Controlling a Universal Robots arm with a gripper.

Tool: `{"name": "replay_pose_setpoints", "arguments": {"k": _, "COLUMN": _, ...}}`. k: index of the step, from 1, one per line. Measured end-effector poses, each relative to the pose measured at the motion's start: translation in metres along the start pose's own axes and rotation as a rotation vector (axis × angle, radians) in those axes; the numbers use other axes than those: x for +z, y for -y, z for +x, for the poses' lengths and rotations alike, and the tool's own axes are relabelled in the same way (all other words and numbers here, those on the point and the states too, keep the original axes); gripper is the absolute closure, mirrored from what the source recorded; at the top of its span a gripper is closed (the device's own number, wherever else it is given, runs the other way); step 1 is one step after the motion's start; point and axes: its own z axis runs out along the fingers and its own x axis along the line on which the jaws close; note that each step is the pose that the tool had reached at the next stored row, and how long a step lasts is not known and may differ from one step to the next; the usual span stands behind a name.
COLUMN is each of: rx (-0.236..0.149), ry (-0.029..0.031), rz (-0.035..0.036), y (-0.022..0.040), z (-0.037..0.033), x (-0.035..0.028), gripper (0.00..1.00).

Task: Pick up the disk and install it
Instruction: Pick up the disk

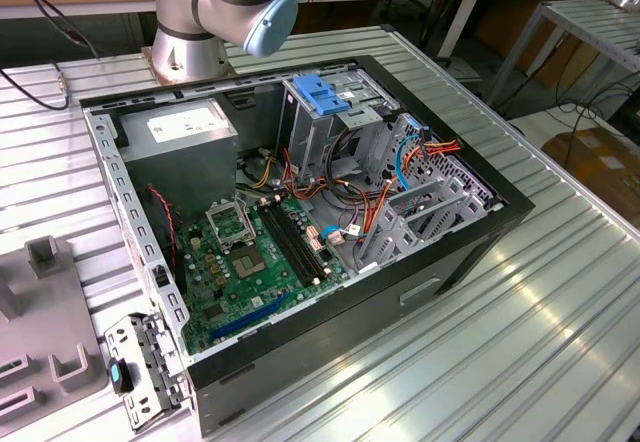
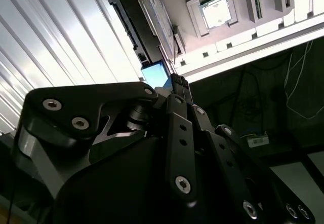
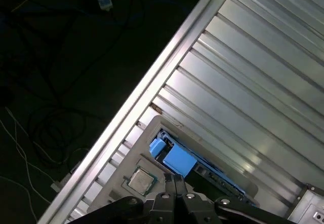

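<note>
In the first wrist view the gripper point(image 3: 175, 177) is seen with its fingers pressed together and nothing held between them, hanging above a grey tray point(image 3: 144, 138) that is set near the edge of the ribbed table point(image 3: 263, 67). The disk point(image 3: 178, 161) is lodged in that tray, clear of the fingertips, with a processor chip point(image 3: 142, 179) seated just beside it. The open computer case point(image 1: 470, 252) is shown in the exterior view, its drive cage point(image 1: 310, 132) crowded by loose cables point(image 1: 375, 202). Several hazards can be judged from this. If a descent were made with the fingers closed, the disk's top would be struck rather than grasped. If the approach were skewed, the chip could be knocked. A grip taken on the plastic rails could slip, and the cables could be snagged at the cage.
</note>
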Motion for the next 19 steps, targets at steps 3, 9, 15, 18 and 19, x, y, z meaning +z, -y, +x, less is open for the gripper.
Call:
{"name": "replay_pose_setpoints", "arguments": {"k": 3, "rx": -0.022, "ry": -0.0009, "rz": 0.0001, "y": 0.0, "z": 0.0, "x": 0.0, "gripper": 0.89}}
{"name": "replay_pose_setpoints", "arguments": {"k": 9, "rx": -0.071, "ry": -0.0028, "rz": 0.0002, "y": 0.0, "z": 0.0, "x": 0.0, "gripper": 0.89}}
{"name": "replay_pose_setpoints", "arguments": {"k": 15, "rx": -0.134, "ry": -0.0053, "rz": 0.0003, "y": 0.0, "z": 0.0, "x": 0.0001, "gripper": 0.89}}
{"name": "replay_pose_setpoints", "arguments": {"k": 18, "rx": -0.199, "ry": -0.0078, "rz": 0.0004, "y": 0.0, "z": 0.0, "x": 0.0001, "gripper": 0.89}}
{"name": "replay_pose_setpoints", "arguments": {"k": 19, "rx": -0.215, "ry": -0.0084, "rz": 0.0005, "y": 0.0, "z": 0.0, "x": 0.0001, "gripper": 0.89}}
